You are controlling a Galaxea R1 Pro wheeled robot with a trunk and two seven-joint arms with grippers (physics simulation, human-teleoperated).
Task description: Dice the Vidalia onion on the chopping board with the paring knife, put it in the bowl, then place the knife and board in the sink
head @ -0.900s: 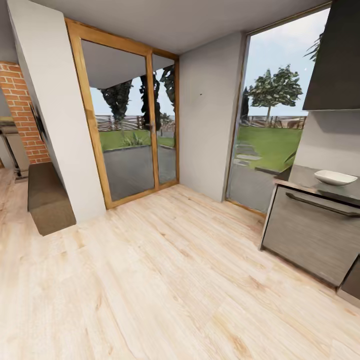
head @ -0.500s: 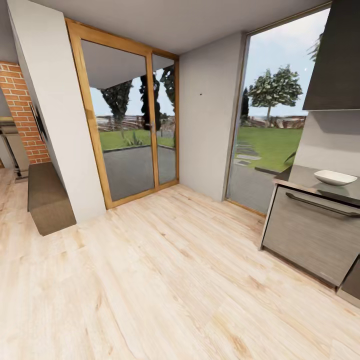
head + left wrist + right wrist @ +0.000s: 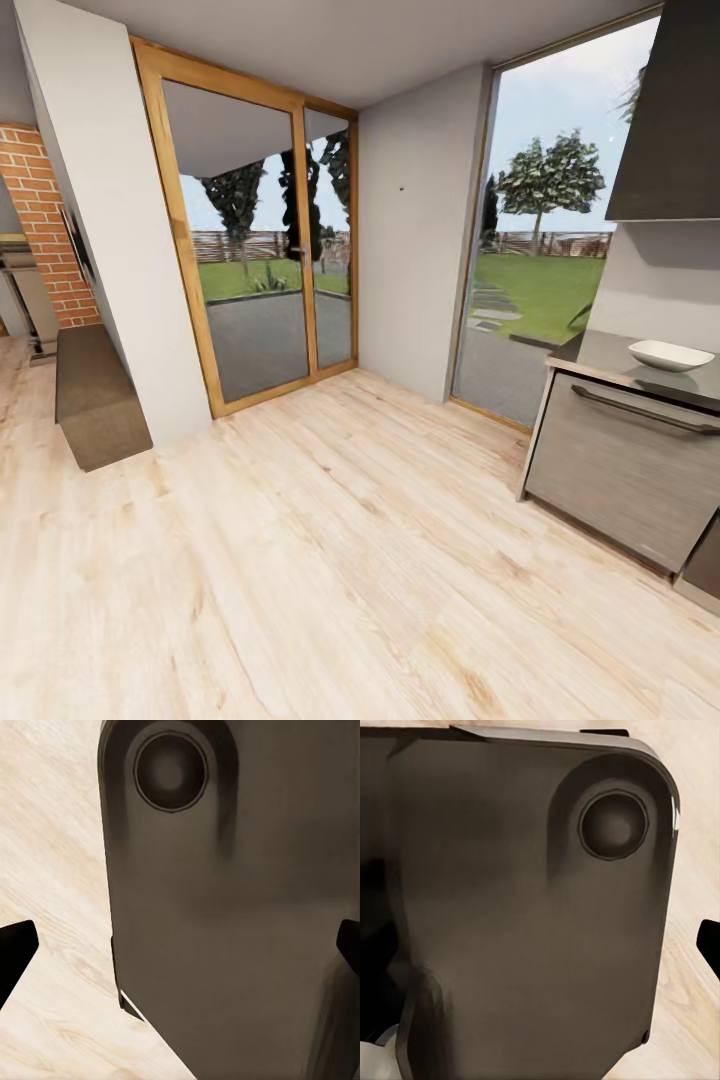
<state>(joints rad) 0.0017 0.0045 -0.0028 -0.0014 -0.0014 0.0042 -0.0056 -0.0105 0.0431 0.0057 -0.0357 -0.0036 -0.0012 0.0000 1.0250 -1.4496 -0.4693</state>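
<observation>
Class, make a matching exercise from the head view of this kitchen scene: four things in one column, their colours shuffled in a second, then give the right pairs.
Things:
1. bowl
2. countertop
3. floor
4. door frame

Colours:
A. pale wood planks
B. glossy white
C. orange-brown wood
D. dark grey

Pairs: 1-B, 2-D, 3-A, 4-C

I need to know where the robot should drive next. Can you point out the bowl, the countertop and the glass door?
bowl (image 3: 670, 354): head view, on its white rim.
countertop (image 3: 605, 357): head view, bare dark surface left of the bowl.
glass door (image 3: 250, 270): head view, on the left pane.
</observation>
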